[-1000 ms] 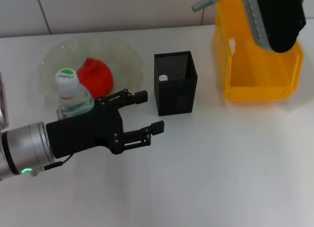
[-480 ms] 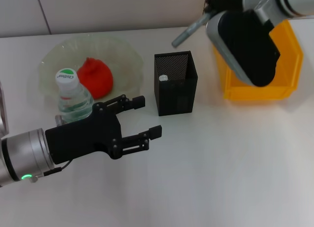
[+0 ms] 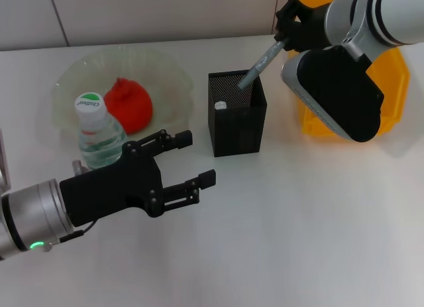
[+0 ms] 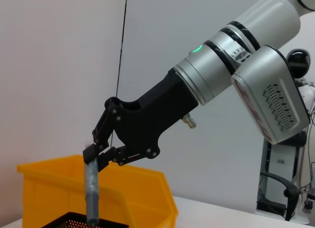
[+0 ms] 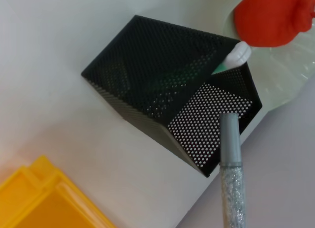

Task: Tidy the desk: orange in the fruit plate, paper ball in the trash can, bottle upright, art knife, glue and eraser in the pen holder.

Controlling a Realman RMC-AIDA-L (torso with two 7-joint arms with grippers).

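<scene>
My right gripper (image 3: pixel 285 38) is shut on the grey glue (image 3: pixel 262 63), which slants down with its lower tip at the mouth of the black mesh pen holder (image 3: pixel 237 121). The left wrist view shows that gripper (image 4: pixel 93 151) clamping the glue (image 4: pixel 92 188) over the holder's rim (image 4: pixel 83 220). The art knife's white end (image 3: pixel 220 105) pokes up inside the holder. The orange (image 3: pixel 129 105) lies in the fruit plate (image 3: pixel 165 65). The bottle (image 3: pixel 99 131) stands upright. My left gripper (image 3: pixel 199 159) hangs open and empty in front of the bottle. The eraser and the paper ball are out of view.
The yellow trash can (image 3: pixel 397 68) stands at the back right, partly behind my right arm. In the right wrist view the pen holder (image 5: pixel 172 85) sits between the trash can (image 5: pixel 49 198) and the plate (image 5: pixel 275 75). White desk (image 3: pixel 298 241) spreads in front.
My right arm swung left and down from above the trash can, bringing the glue's tip to the pen holder's mouth. My left gripper drifted slightly toward the front, still open.
</scene>
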